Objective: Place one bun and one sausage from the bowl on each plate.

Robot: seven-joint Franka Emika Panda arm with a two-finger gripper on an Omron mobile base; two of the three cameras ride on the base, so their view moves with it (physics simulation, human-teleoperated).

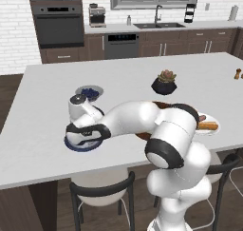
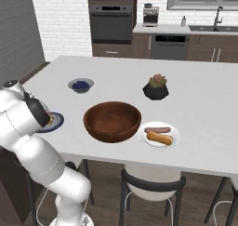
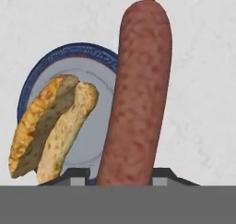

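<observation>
**Red-brown sausage in our claw, over the blue plate**

Red-brown and long, the sausage (image 3: 138,89) stands up between the two dark tips of our claw (image 3: 120,174). The tips are closed on its lower end, one on each side. In the hand view the sausage runs from the tips up to the top of the picture, and it hangs over the right edge of the blue plate (image 3: 99,57).

On that plate lies a bun (image 3: 50,126). It is golden, split open along its length, and it sits on the left part of the plate, with one end sticking out past the rim. The bun is just beside the sausage, but we cannot tell if they touch.

From the left base view, our claw (image 1: 84,139) is low over the blue plate (image 1: 81,147), near the front edge of the white worktop (image 1: 42,125). Our white arm hides most of the plate.

Further out, the big wooden bowl (image 2: 112,121) stands in the middle of the worktop. We see nothing in it from the right base view. Just beside it on the right is the white plate (image 2: 158,135), with another sausage (image 2: 157,129) and another bun (image 2: 160,137) lying side by side on it.

Behind the bowl are a small grey bowl of blueberries (image 2: 81,85) and a black pot with a plant (image 2: 155,89).
</observation>
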